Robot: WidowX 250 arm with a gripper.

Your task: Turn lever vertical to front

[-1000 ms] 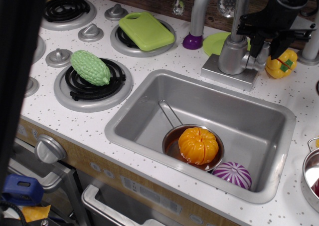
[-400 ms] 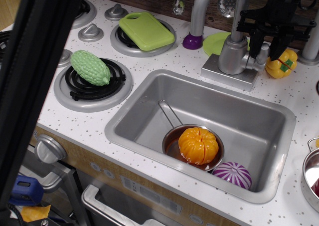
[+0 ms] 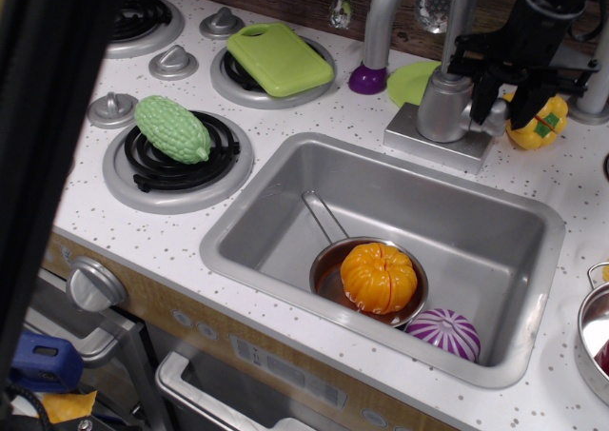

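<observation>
The silver-grey lever [image 3: 494, 113] sticks out on a stubby arm from the right side of the faucet's round body [image 3: 442, 103]. It is mostly hidden behind my black gripper [image 3: 501, 96]. The gripper comes down from the top right, and its two black fingers [image 3: 480, 90] straddle the lever, one on each side and close against it. The gripper looks shut on the lever. The tall curved spout [image 3: 381, 22] rises behind the body.
The sink [image 3: 533, 212] holds a small pot with an orange pumpkin [image 3: 379, 277] and a purple onion [image 3: 443, 332]. A yellow pepper [image 3: 540, 122] lies just right of the gripper and a green plate [image 3: 414, 81] lies behind the faucet. The stove burners, a green gourd [image 3: 172, 128] and a green cutting board [image 3: 278, 58] are at left.
The gripper has shifted slightly left against the faucet body, and the lever between its fingers has shifted with it. The dark blurred shape at the left edge has changed position.
</observation>
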